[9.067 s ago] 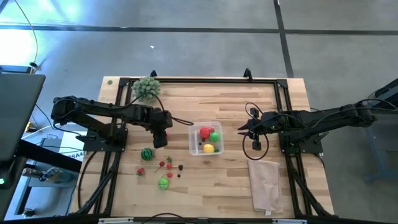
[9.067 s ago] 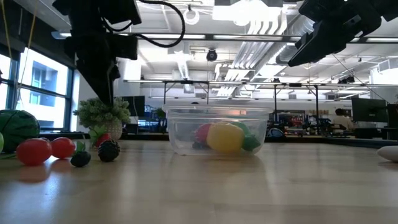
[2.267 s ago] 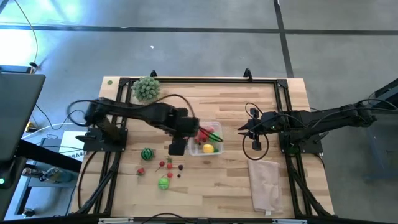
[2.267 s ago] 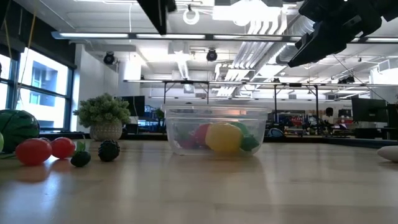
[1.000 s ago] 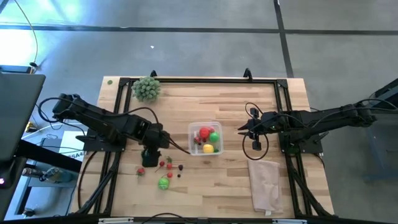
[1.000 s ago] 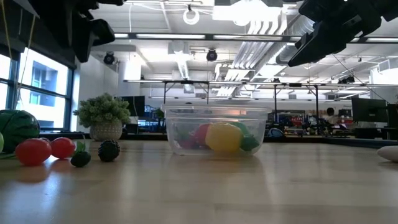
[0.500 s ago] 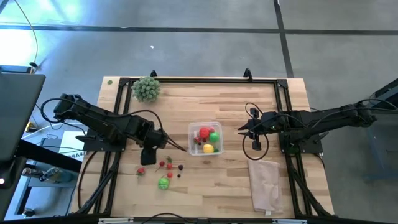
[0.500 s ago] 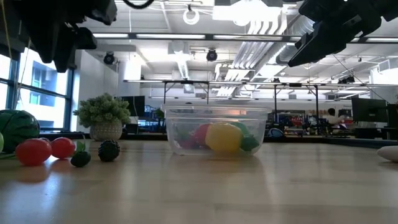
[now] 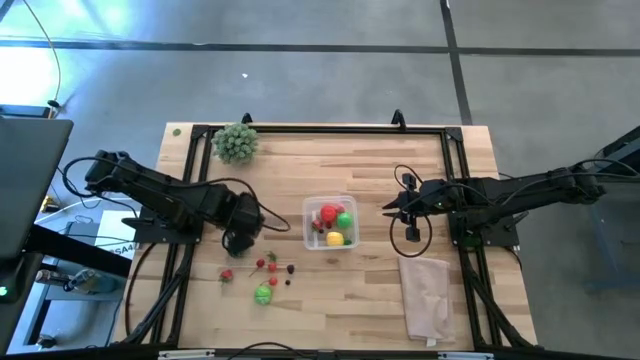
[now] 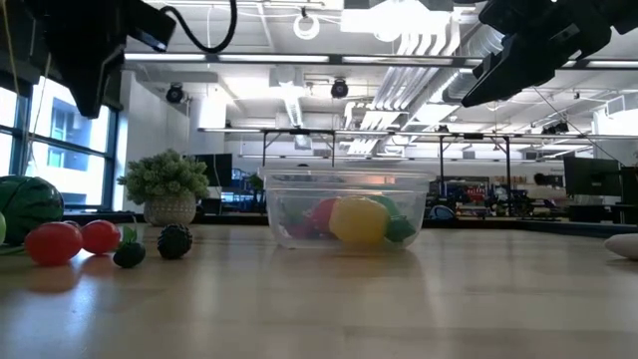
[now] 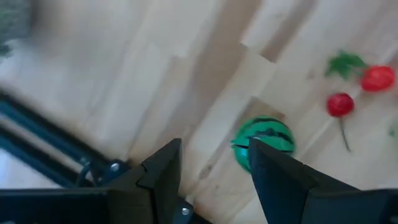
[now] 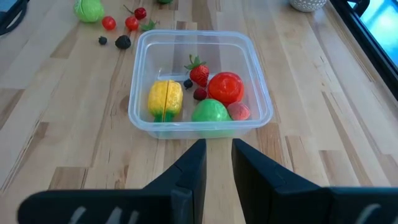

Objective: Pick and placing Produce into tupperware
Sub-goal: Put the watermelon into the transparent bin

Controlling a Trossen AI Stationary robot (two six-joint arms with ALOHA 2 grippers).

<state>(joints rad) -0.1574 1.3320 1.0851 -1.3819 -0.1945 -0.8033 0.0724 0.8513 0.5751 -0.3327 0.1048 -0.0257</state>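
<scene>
The clear tupperware stands mid-table and holds a yellow piece, a red one, a green one and a strawberry. More produce lies on the wood to its left: red pieces, dark berries and a green fruit. The dark-striped green ball rests on the table. My left gripper hangs open above it and points down, its fingers clear of the ball. My right gripper waits right of the tupperware, raised, its fingers a narrow gap apart.
A bushy pale-green plant stands at the far left corner. A folded beige cloth lies near the front right. A black frame rail borders the table. Bare wood lies between the tupperware and the cloth.
My left gripper has tipped further down and rolled about its own axis above the striped ball, swinging slightly toward the table's left edge. Its finger gap is a little wider. A strawberry has moved from the table into the tupperware.
</scene>
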